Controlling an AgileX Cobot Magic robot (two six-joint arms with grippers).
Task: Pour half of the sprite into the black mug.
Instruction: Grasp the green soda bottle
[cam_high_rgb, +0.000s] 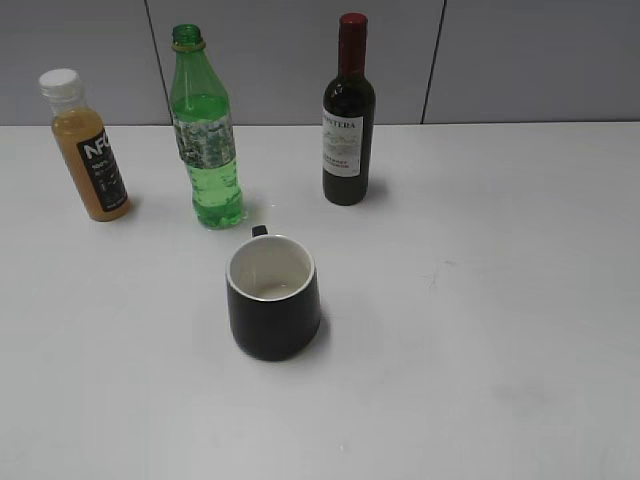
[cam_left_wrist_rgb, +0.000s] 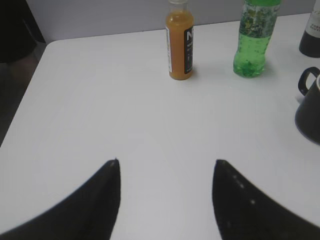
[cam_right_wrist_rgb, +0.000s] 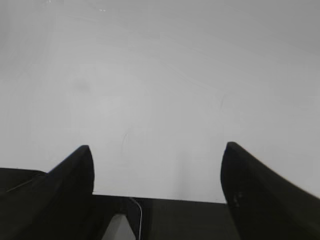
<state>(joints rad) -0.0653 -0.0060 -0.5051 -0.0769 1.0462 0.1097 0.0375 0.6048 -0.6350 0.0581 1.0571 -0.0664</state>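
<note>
The black mug (cam_high_rgb: 273, 296) stands upright on the white table (cam_high_rgb: 480, 330), its white inside showing and its small handle turned toward the far wall. Just behind the mug and slightly to its left stands the sprite (cam_high_rgb: 205, 130), upright, with no cap on its neck. Further left of the mug is the orange juice bottle (cam_high_rgb: 85, 146) with a white cap; behind the mug to its right is the dark wine bottle (cam_high_rgb: 348, 112).

The exterior view shows neither arm. The left wrist view shows the left gripper (cam_left_wrist_rgb: 166, 172) with fingers spread apart and empty over bare table, well short of the mug, of which only the handle and one side appear at the right edge. The right wrist view shows the right gripper (cam_right_wrist_rgb: 157, 155) spread wide, holding nothing, over blank table near its edge, with none of the objects visible.
</note>
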